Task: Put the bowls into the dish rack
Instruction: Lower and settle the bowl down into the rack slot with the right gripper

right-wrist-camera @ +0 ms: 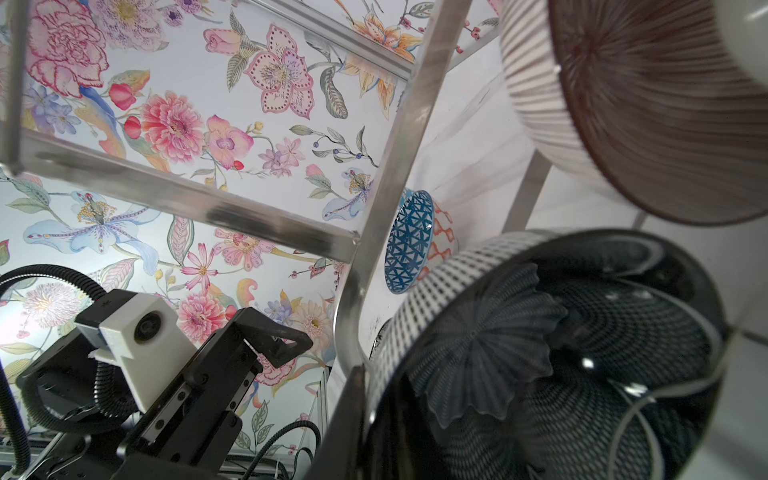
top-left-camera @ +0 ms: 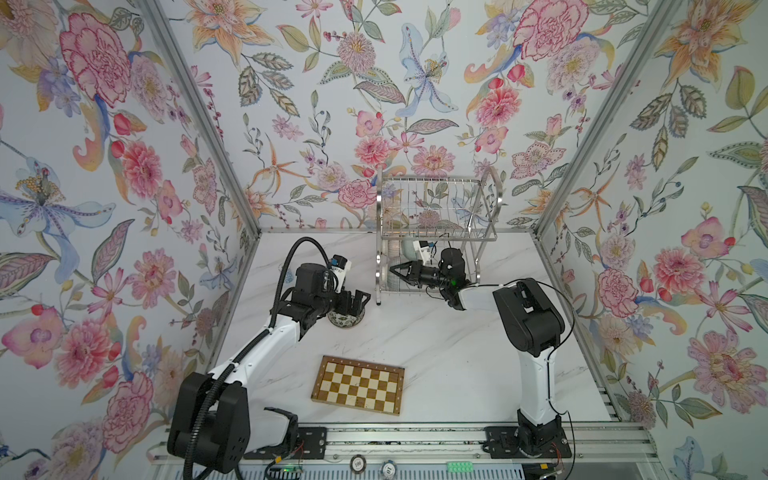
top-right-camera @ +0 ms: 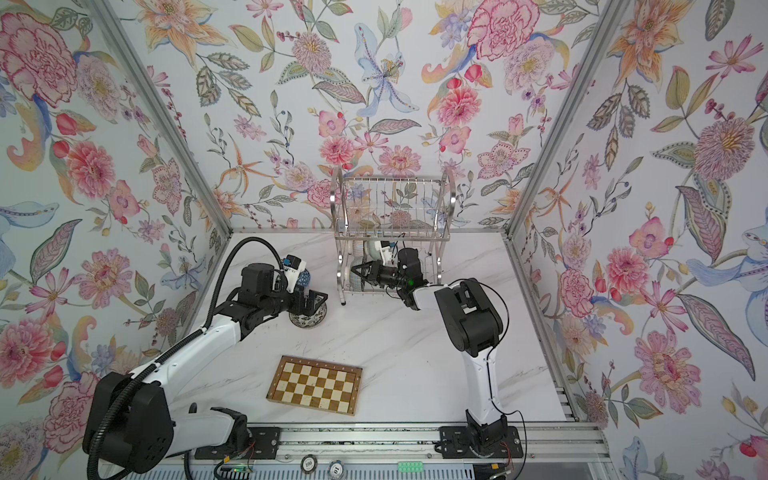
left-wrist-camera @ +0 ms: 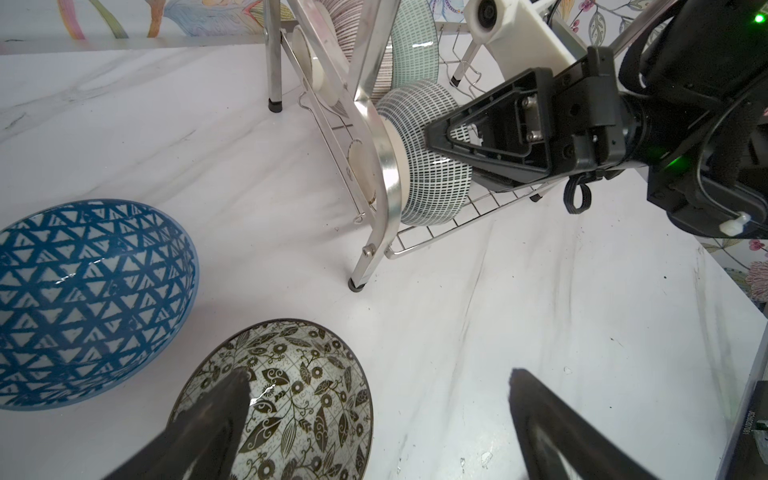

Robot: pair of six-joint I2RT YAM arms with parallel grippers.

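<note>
On the counter we see a checkered board lying near the front, well apart from everything else. The dish rack stands far, right of centre. Its lower tier holds three bowls on edge: a pink-lined bowl, a pale green bowl and a dark navy bowl. The right hand reaches into that tier at the navy bowl's rim (we cannot tell whether it grips or merely touches). Left of the rack, the left hand hangs spread wide over the black-and-white bowl, which sits on the counter with the blue lattice bowl just beside it.
</note>
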